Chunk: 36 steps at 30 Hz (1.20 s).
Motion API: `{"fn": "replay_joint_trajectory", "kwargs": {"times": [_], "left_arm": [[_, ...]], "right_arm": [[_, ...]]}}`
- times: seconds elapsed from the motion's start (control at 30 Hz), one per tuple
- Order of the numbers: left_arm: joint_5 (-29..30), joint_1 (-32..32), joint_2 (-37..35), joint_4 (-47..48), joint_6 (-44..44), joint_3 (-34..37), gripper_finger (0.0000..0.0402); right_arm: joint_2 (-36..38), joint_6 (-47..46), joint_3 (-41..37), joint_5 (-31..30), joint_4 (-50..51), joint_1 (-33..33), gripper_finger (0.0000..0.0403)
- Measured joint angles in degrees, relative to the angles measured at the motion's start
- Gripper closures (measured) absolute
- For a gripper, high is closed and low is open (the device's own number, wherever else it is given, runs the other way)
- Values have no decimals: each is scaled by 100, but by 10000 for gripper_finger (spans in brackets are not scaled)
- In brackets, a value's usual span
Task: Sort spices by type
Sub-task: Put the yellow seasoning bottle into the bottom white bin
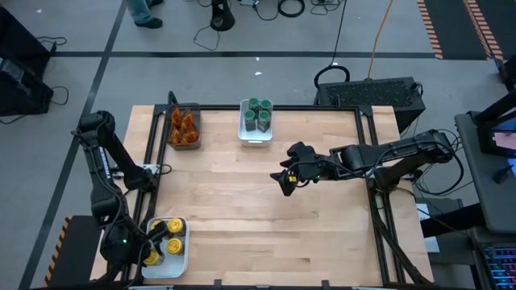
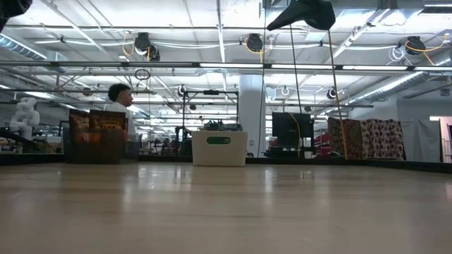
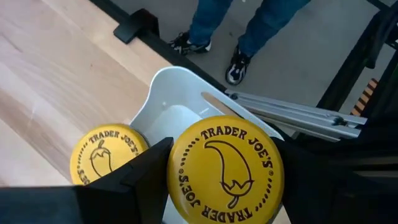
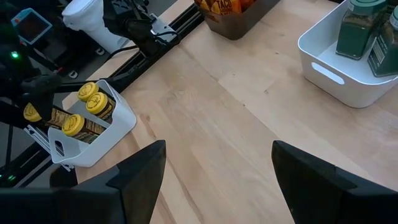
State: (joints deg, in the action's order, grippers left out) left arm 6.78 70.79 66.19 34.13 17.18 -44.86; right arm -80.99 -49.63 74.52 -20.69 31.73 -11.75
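My left gripper [image 3: 224, 180] is open around a yellow-lidded jar [image 3: 225, 169] over the near-left corner tray [image 1: 182, 259], grouping yellows; right gripper [image 1: 292, 179] spread, idle mid-table.

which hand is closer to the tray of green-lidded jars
Right. The right hand hangs open over the bare table middle, a short way in front of the tray of green-lidded jars. The left hand is at the yellow-lidded jars' tray, on the near left corner.

table [image 1: 258, 201]: pale wood, smooth | tray [image 3: 165, 93]: glossy white plastic
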Motion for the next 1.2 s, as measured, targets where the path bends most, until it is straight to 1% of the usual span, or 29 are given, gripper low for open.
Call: {"fn": "replay_joint_trajectory", "kwargs": {"times": [0.13, 0.2, 0.27, 0.37, 0.5, 0.63, 0.73, 0.83, 1.0, 1.2], "left_arm": [[-179, -127, -9, 188, -140, -74, 152], [-70, -184, -49, 374, -436, -227, 152], [301, -253, -85, 572, -859, -382, 152], [378, -343, -120, 989, -1160, -662, 152], [-95, -408, -106, 1262, -1245, -749, 153], [-467, -397, -112, 1261, -1350, -772, 153], [-526, -405, -99, 1357, -1721, -763, 153], [-557, -403, -37, 1237, -1948, -692, 153], [-804, -405, 46, 1082, -1949, -411, 153], [-891, -403, 85, 1100, -1964, -396, 153]], "right_arm": [[0, 33, 0, 0, 2, 0, 126], [0, 81, 0, -2, -4, 0, 126], [0, 104, 0, -11, -2, 0, 126], [2, 127, 0, -24, -7, 3, 126], [4, 146, 0, -24, -8, 4, 126], [4, 143, 0, -24, 2, 4, 126], [4, 144, 0, -24, 17, 4, 126], [4, 178, 0, -24, 35, 4, 126], [4, 229, 0, -24, 37, 4, 126], [4, 232, 0, -24, 111, 4, 126]]}}
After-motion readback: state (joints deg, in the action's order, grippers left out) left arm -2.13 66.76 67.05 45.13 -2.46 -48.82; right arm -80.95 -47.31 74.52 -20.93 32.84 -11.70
